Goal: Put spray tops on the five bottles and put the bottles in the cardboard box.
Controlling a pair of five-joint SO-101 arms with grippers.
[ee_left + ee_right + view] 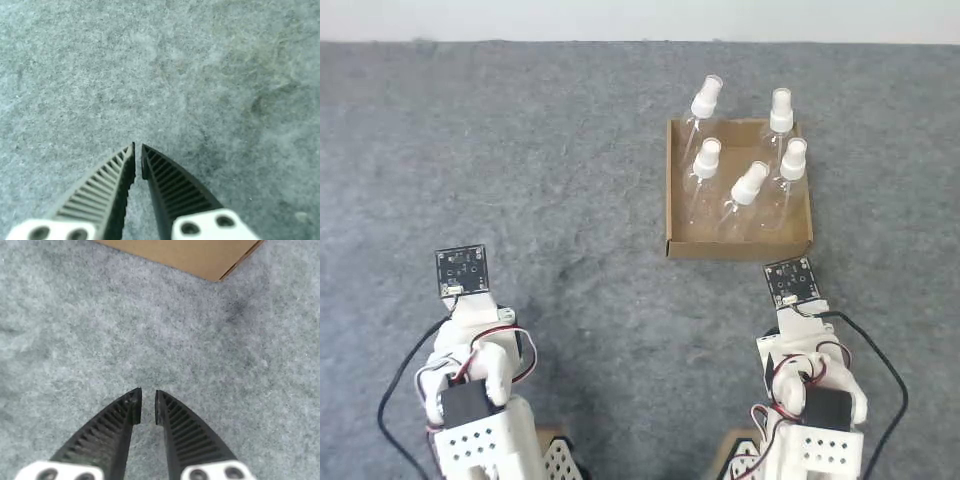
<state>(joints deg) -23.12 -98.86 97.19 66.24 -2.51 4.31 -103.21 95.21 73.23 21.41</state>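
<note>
Grey felt surface (540, 150) lies under both my arms. On my right side the cardboard box (738, 247) sits just ahead of my right arm, its corner also visible in the right wrist view. All five bottles (704, 185) stand inside the box, each with a white spray top (781, 110) on. My left end effector (138, 146) is closed and empty, tips almost touching, over bare surface well apart from the box. My right end effector (147, 391) is closed bar a thin gap, empty, near the box's front wall.

Grey felt-like mat (570, 180) covering the table, pale strip (620, 20) along its far edge
</note>
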